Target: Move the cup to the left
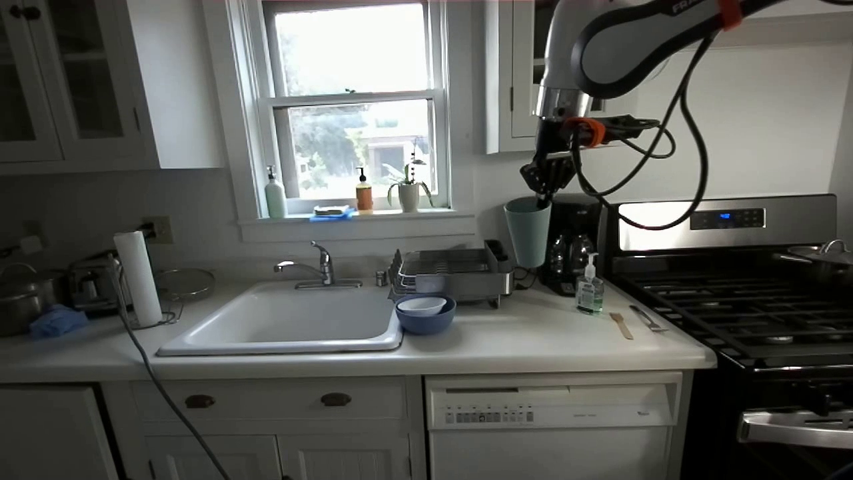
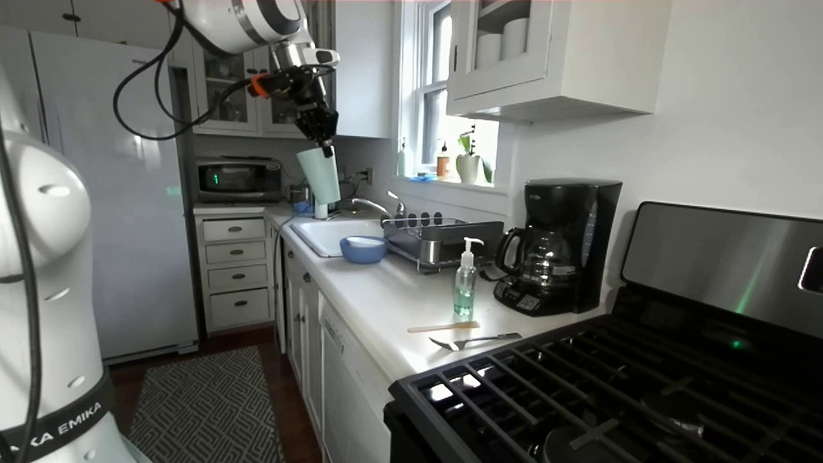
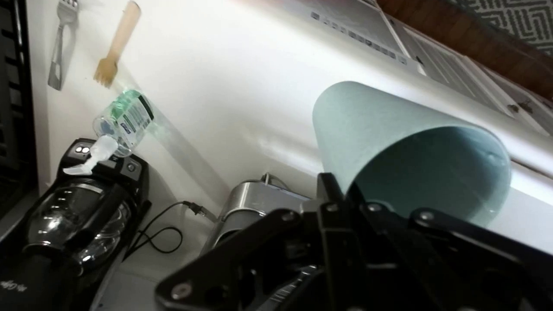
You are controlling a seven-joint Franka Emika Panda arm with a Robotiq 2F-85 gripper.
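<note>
The cup [image 1: 530, 237] is grasped at its rim by the gripper [image 1: 544, 201], its wall pinched between the jaws. It is suspended, tilted, beneath them, apart from the counter [image 1: 520, 340]. Left of the jaws in the wrist view, the coffee maker [image 3: 82, 216] and a clear pump bottle [image 3: 128, 120] are seen.

A kitchen, with sink [image 1: 293, 313] under the window [image 1: 350, 67], gas stove [image 1: 766, 333], dishwasher [image 1: 553, 433], coffee maker [image 2: 559, 247] and refrigerator [image 2: 116, 193]

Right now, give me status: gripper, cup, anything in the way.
Gripper closed on the rim of the cup. Cup tilted, clear of the counter. Dish rack sits lower, could snag a low pass.
</note>
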